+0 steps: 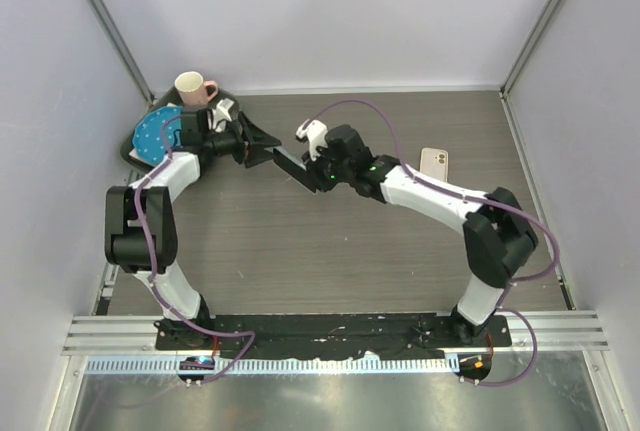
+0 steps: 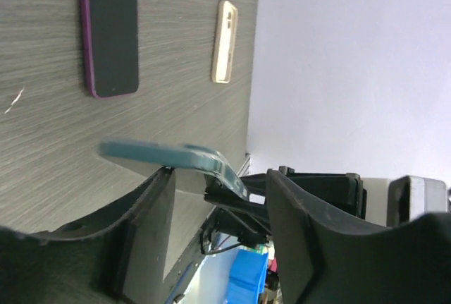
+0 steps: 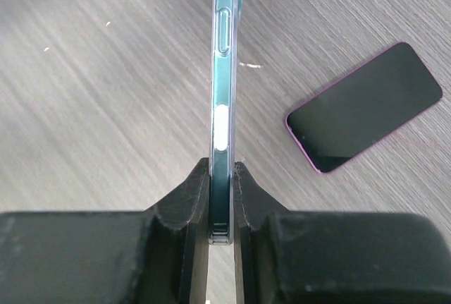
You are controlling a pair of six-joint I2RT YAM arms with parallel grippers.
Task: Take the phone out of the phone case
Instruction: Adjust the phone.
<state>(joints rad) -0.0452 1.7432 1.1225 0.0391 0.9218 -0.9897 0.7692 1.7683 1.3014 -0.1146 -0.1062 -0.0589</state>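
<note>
Your right claw (image 3: 222, 170) is clenched on the teal phone case (image 3: 222, 92). In the right wrist view the case stands edge-on, running straight up the middle of the frame, with its lower end pinched between the two fingers. It is lifted off the bench (image 1: 300, 251).

Your left claw (image 2: 218, 175) is released, its fingers spread wide. In the left wrist view the free end of the case lies just above the tip of the finger (image 2: 144, 226) at the lower left of the frame. You cannot tell from these views whether the two touch.

The phone (image 3: 365, 106) is still in the case. Another phone has a purple rim and lies flat on the bench, dark screen up, at the right of the right wrist view and well apart from the case. In the left wrist view it sits at the top left of the frame.

A third, cream-coloured phone (image 1: 434, 163) lies on the bench at the right of the top view, near the right arm. At the upper left of that view a pink mug (image 1: 192, 86) stands beside a blue perforated disc (image 1: 157, 135).
</note>
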